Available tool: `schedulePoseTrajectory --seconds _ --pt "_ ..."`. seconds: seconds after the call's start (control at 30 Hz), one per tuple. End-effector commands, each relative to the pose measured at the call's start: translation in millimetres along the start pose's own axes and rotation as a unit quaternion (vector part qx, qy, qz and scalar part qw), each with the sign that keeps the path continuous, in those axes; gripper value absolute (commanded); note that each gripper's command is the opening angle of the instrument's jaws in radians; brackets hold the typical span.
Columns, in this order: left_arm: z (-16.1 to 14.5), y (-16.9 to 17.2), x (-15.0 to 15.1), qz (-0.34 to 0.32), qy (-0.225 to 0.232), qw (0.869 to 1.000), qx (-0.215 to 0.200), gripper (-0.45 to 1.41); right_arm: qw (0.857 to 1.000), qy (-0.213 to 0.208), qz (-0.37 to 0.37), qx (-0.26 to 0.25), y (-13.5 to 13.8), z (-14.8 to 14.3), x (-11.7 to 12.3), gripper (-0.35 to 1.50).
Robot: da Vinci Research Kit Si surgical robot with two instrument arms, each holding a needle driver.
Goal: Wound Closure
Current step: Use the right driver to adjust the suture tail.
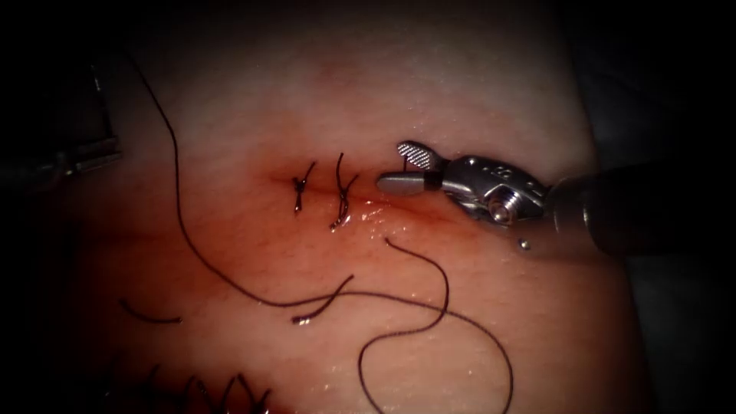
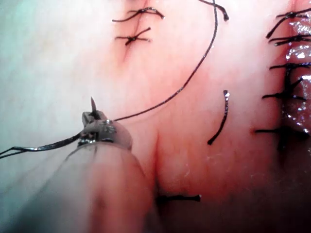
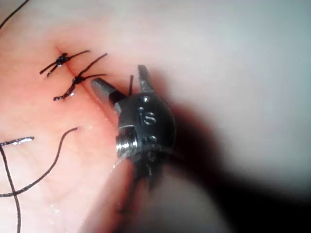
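Pale pink pork tissue (image 1: 460, 92), partly stitched cut (image 1: 383, 207). Right hand (image 1: 391, 165) open, empty, at cut's three o'clock. Left hand (image 2: 95, 119) far toward nine o'clock, seemingly clamped on thin curved steel needle (image 2: 43, 144), off tissue. Likely stiff, slippery; best gripped mid-curve.

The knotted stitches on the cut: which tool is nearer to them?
Right. The right tool, jaws open, sits just right of the stitches; the left tool is far to their left.

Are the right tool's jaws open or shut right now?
Open. In the endoscope view the right tool shows two jaws spread apart just right of the two tied stitches, holding nothing; the right wrist view shows the same spread.
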Motion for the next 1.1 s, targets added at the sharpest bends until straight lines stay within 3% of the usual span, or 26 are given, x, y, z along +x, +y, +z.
schedulePoseTrajectory --seconds 0.03,0.07,0.1,0.13,0.47,0.77,1.1 --pt "0.8 0.1 0.0 0.000 0.001 1.000 0.000 -0.45 1.000 -0.003 -0.005 0.001 0.0 1.0 -0.8 0.22" --pt "0.8 0.1 0.0 0.000 0.001 1.000 0.000 -0.45 1.000 -0.005 -0.005 0.001 0.1 0.9 -0.8 -0.23" --pt "0.8 0.1 0.0 0.000 0.001 1.000 0.000 -0.45 1.000 -0.005 -0.005 0.001 0.1 0.9 -0.8 -0.23" --pt "0.8 0.2 0.0 0.000 0.001 1.000 0.000 -0.45 1.000 -0.009 -0.002 0.000 0.1 0.9 -0.8 -0.35" --pt "0.7 0.2 0.0 0.000 0.001 1.000 0.000 -0.45 0.997 -0.012 0.070 -0.009 0.0 0.6 0.0 -0.35" --pt "1.0 0.5 0.3 0.003 0.000 1.000 -0.004 -0.45 0.994 0.000 0.104 -0.011 -0.1 -0.5 4.4 -0.35" --pt "1.0 0.5 0.3 0.003 0.000 1.000 -0.004 -0.45 0.994 0.002 0.111 -0.009 -0.5 -0.8 5.7 -0.35"
